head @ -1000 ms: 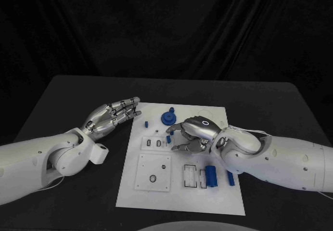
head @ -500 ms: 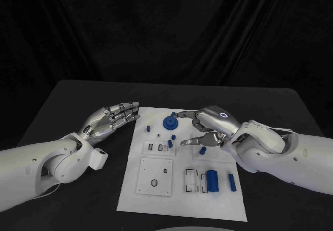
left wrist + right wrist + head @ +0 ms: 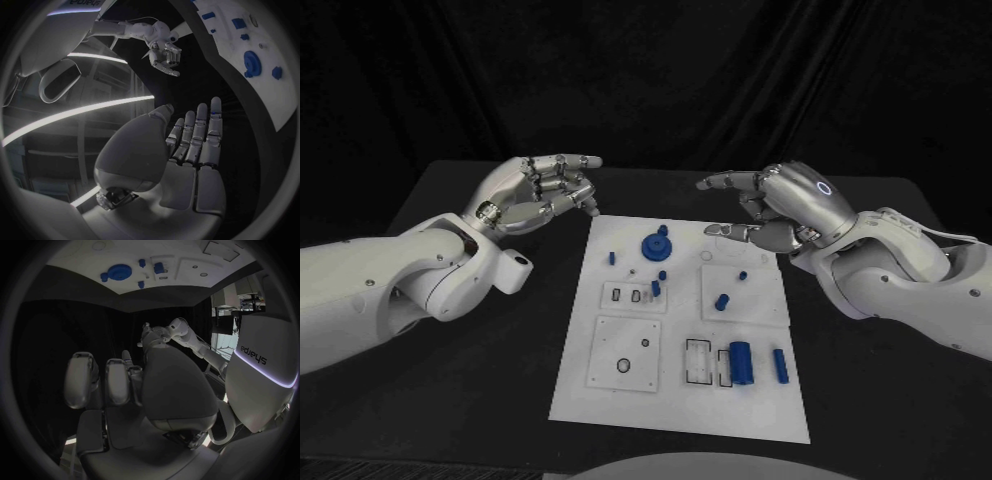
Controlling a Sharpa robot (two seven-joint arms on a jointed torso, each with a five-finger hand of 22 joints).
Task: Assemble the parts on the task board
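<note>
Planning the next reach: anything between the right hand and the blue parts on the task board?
Nothing visible. The right hand is raised off the far right corner of the task board, holding nothing; the blue gear and small parts lie uncovered. The left hand stays off the far left corner.

On the white panel [image 3: 265,360] beside my right hand, above its glowing strip, I read mirrored lettering, roughly "sharpa". Near my left wrist, a white casing [image 3: 81,4] carries partial, unreadable letters.

We see a black table [image 3: 473,360] under everything, its bare top spreading out beneath and beside both hands. A black curtain [image 3: 661,80] hangs behind it, beyond the fingertips, in dark folds.
</note>
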